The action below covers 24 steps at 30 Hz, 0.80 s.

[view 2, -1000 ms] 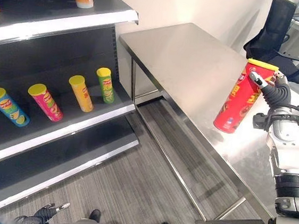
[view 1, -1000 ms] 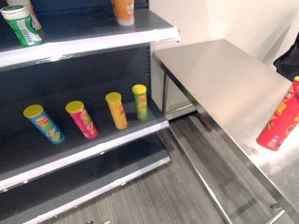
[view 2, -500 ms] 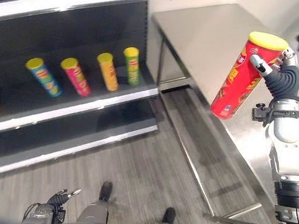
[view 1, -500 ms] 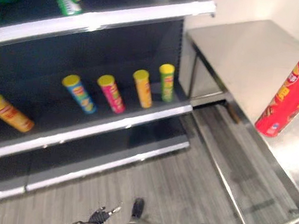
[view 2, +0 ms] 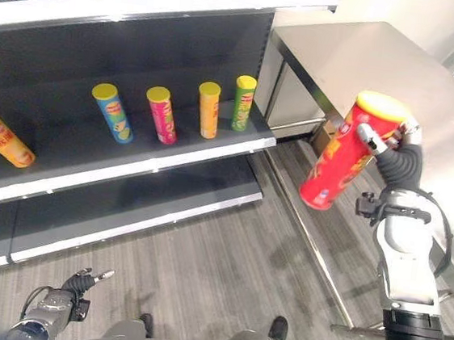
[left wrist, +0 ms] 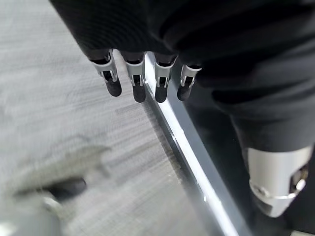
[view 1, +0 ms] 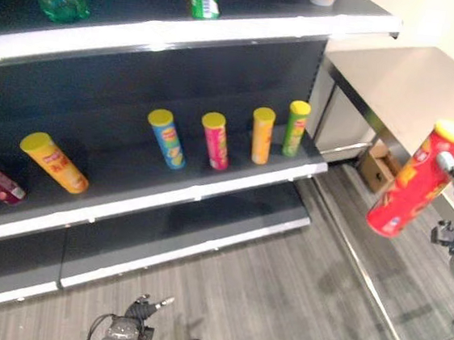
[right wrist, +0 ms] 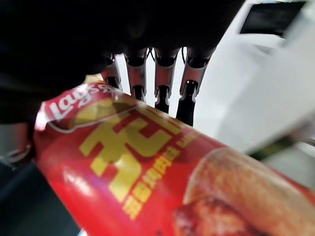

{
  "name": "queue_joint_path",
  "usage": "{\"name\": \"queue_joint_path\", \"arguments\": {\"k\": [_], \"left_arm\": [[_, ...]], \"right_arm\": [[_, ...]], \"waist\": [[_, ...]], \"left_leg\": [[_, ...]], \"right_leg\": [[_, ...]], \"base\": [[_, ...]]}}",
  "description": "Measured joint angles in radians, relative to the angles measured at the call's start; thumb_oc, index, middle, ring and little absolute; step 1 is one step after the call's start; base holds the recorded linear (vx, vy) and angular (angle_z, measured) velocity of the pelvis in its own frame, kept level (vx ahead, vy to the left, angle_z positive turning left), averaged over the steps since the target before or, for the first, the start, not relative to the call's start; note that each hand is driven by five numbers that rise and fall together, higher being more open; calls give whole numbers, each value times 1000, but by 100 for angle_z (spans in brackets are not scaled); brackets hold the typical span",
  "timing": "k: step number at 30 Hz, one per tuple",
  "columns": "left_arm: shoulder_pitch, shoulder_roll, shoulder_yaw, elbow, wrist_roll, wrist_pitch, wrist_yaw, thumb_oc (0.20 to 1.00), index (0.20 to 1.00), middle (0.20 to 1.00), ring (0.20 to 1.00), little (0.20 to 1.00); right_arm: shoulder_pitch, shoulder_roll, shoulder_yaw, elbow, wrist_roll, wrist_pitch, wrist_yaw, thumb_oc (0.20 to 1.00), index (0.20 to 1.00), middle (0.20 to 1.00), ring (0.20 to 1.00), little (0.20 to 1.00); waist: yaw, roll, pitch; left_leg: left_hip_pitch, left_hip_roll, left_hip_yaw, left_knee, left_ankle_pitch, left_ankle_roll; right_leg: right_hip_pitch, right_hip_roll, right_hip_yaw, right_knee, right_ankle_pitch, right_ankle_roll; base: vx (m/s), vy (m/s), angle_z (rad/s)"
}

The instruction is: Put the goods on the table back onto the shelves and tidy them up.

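Right hand (view 2: 399,152) grips a tall red yellow-lidded crisp tube (view 2: 340,162), tilted; four small tubes (view 2: 208,109) stand at ten o'clock on the dark shelf (view 2: 130,168).

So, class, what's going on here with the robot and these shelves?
The robot's right hand is closed round a tall red can with a yellow lid, holding it tilted in the air between the steel table and the shelf unit. The middle shelf already has a row of four small cans standing and an orange one standing too. The left hand hangs low near the floor, fingers relaxed and holding nothing.
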<state>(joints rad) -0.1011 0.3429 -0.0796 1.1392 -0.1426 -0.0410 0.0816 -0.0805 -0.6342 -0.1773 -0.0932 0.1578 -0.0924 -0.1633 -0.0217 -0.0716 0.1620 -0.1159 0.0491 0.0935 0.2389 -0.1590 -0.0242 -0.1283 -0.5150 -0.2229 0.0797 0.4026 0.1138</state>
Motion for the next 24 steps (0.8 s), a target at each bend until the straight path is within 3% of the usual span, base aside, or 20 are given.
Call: {"name": "queue_joint_path", "arguments": {"k": [1, 2, 3, 4, 5, 6, 7, 10, 12, 13, 15, 17, 18, 20, 21, 23, 24], "left_arm": [[10, 23, 7, -9, 6, 1, 0, 1000, 1000, 1000, 1000, 1000], [16, 11, -6, -17, 9, 6, 2, 1000, 1000, 1000, 1000, 1000], [10, -10, -22, -31, 10, 6, 0, 1000, 1000, 1000, 1000, 1000], [-6, -35, -21, -18, 14, 9, -1, 1000, 1000, 1000, 1000, 1000], [3, -53, -16, -6, 30, 7, -7, 1000, 1000, 1000, 1000, 1000], [18, -55, -14, -12, 39, 5, -14, 1000, 1000, 1000, 1000, 1000], [68, -69, -20, -18, 40, 13, -22, 1000, 1000, 1000, 1000, 1000], [138, -88, 9, -32, 39, 22, -21, 1000, 1000, 1000, 1000, 1000], [147, -84, 7, -71, 38, 20, -16, 1000, 1000, 1000, 1000, 1000], [145, -87, 3, -76, 37, 19, -15, 1000, 1000, 1000, 1000, 1000], [87, -88, 6, -78, 28, 8, -16, 1000, 1000, 1000, 1000, 1000], [80, -92, 23, -62, 26, 7, -10, 1000, 1000, 1000, 1000, 1000], [97, -91, 39, -32, 26, 10, -7, 1000, 1000, 1000, 1000, 1000], [102, -73, 52, 1, 26, 15, -7, 1000, 1000, 1000, 1000, 1000], [88, -65, 57, 7, 26, 19, -6, 1000, 1000, 1000, 1000, 1000], [105, -65, 55, 3, 26, 21, -8, 1000, 1000, 1000, 1000, 1000], [113, -69, 40, 15, 28, 24, -7, 1000, 1000, 1000, 1000, 1000]], "right_arm": [[4, -7, 9, -4, -3, 16, 11, 200, 200, 200, 200, 200], [-28, -27, -14, -25, -4, 14, 12, 200, 200, 200, 200, 200], [-38, -31, -39, -29, -3, 8, 10, 200, 200, 200, 200, 200], [-28, -33, -42, -33, -3, 8, 6, 200, 200, 200, 200, 200], [-28, -47, -5, -35, -1, 9, 16, 200, 200, 200, 200, 200], [-45, -61, 34, -45, -2, 4, 25, 200, 200, 200, 200, 200], [-62, -70, 42, -72, -2, -29, 42, 200, 200, 200, 200, 200], [-74, -99, 115, -109, -2, -24, 74, 200, 200, 200, 200, 200], [-96, -118, 127, -109, -1, -24, 86, 200, 200, 200, 200, 200], [-96, -127, 146, -107, 0, -25, 88, 200, 200, 200, 200, 200], [-97, -148, 160, -78, 0, -21, 107, 200, 200, 200, 200, 200], [-129, -138, 173, -75, -1, -16, 121, 200, 200, 200, 200, 200], [-140, -126, 192, -79, -1, -17, 125, 200, 200, 200, 200, 200], [-138, -97, 187, -66, 0, -20, 124, 200, 200, 200, 200, 200], [-127, -94, 188, -54, 0, -17, 128, 200, 200, 200, 200, 200], [-103, -74, 186, -25, -1, -9, 127, 200, 200, 200, 200, 200], [-91, -50, 184, -23, -3, -3, 124, 200, 200, 200, 200, 200]], "waist": [[6, -11, -6], [18, -15, 16], [-10, 8, 36], [-29, 41, 56], [-47, 61, 61], [-41, 29, 60], [-16, 1, 44], [-2, 22, 19], [14, 34, 18], [20, 42, 16], [9, 11, 25], [30, 9, 38], [37, 1, 45], [44, 5, 57], [44, 9, 71], [49, 8, 77], [49, 15, 73]], "left_leg": [[-10, -17, 2, -44, 38, 8], [-41, -54, 1, -35, 54, 22], [-34, -51, -58, -66, 89, 50], [-14, -17, -101, -119, 126, 52], [34, 7, -133, -223, 204, 51], [60, -2, -133, -252, 219, 32], [62, -43, -129, -271, 206, 11], [63, -25, -177, -287, 183, -19], [14, -23, -192, -227, 181, -22], [-19, -26, -216, -160, 207, -35], [-125, -84, -237, -57, 305, -113], [-113, -42, -133, -116, 270, -108], [-76, 24, -103, -164, 265, -115], [-74, 134, -133, -294, 262, -127], [-98, 167, -130, -340, 259, -132], [-108, 168, -73, -340, 266, -122], [-74, 135, -75, -327, 273, -105]], "right_leg": [[19, 94, -4, 21, -134, 42], [-4, 95, 35, 38, -144, 37], [-48, 147, 145, 177, -320, 52], [-51, 307, 305, 262, -449, 14], [-41, 499, 358, 329, -533, -12], [-40, 570, 330, 333, -553, -18], [-3, 564, 277, 195, -568, -118], [71, 600, 278, 56, -509, -122], [77, 616, 258, 67, -494, -128], [77, 620, 238, 73, -498, -135], [49, 540, 155, 78, -497, -156], [101, 508, 138, -20, -453, -169], [141, 510, 141, -83, -430, -180], [153, 504, 123, -117, -429, -159], [175, 505, 105, -149, -413, -153], [240, 491, 85, -180, -432, -93], [267, 472, 88, -179, -444, -60]], "base": [[-133, 521, -9], [-110, 455, 36], [-65, 221, 72], [-49, 105, 137], [-36, 71, 98], [6, 2, 67], [26, -24, 17], [42, -83, 32], [-79, -37, 39], [-97, 49, 100], [50, 134, 122], [102, 97, 51], [124, 95, 24], [228, 191, 29], [314, 277, 39], [416, 482, 19], [385, 534, -24]]}}
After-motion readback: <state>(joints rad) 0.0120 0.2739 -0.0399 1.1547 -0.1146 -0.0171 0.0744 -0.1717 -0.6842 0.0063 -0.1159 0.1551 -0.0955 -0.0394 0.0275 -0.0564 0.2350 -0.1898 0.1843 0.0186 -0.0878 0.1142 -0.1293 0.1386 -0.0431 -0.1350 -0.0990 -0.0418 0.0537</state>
